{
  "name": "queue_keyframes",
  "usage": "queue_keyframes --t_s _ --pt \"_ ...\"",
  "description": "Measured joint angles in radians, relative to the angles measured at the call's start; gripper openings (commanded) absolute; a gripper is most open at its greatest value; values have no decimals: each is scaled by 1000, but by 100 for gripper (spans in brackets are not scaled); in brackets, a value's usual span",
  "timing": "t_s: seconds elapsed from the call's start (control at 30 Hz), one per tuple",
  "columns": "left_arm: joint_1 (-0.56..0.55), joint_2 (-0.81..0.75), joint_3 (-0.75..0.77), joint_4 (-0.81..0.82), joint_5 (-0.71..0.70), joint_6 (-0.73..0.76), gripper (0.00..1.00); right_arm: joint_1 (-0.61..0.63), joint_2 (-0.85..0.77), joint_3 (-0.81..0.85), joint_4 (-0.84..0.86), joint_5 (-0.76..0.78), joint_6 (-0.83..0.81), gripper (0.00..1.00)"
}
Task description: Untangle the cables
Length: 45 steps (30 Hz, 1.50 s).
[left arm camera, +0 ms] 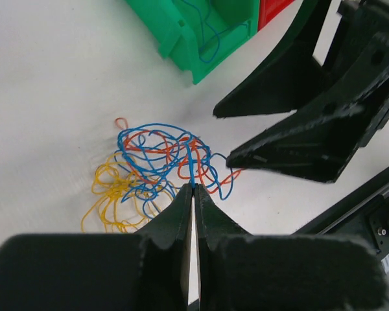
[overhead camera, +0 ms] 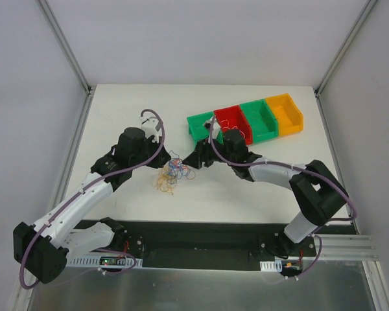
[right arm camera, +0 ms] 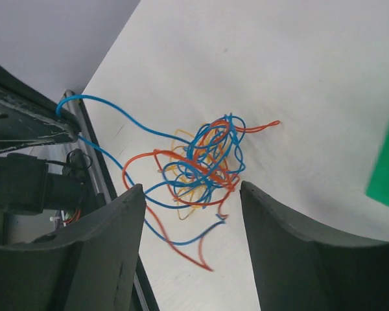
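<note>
Our left gripper (left arm camera: 193, 189) has its jaws pressed fully together w/ one blue strand (left arm camera: 190, 162) pinched at the tips. Our right gripper (right arm camera: 193, 191) stands wide open, holding nothing, poised over the cables (overhead camera: 174, 172). These lie bunched near the middle of the table (overhead camera: 117, 103). In the top view the left gripper is at approx 10 o'clock of the bunch and the right at 2 o'clock. Risk as we judge it: nothing anchors the bunch, so a pull on that strand may drag it all along or cinch the loops tighter. The strand is very thin, so it could also slip free, esp. on a quick tug
</note>
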<state>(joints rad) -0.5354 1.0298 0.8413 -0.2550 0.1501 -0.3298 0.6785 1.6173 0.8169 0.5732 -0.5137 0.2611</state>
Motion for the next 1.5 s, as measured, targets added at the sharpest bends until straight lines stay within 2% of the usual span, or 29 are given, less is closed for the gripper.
queue_keyframes --t_s 0.27,0.5,0.83,1.17,1.3,1.5 --pt "0 -44 8 -54 -3 -31 0 143 52 56 -2 17 -41 66" --pt "0 -106 76 -117 -8 -50 0 183 172 130 -6 97 -2 65" --pt "0 -199 457 -219 -156 -55 0 194 273 191 -63 132 54 65" --pt "0 -167 803 -243 -188 -45 0 199 273 200 -76 150 49 68" --pt "0 -154 847 -243 -179 -50 0 199 205 160 -95 184 2 74" --pt "0 -136 791 -242 -92 -100 0 195 -173 -13 -139 295 -73 80"
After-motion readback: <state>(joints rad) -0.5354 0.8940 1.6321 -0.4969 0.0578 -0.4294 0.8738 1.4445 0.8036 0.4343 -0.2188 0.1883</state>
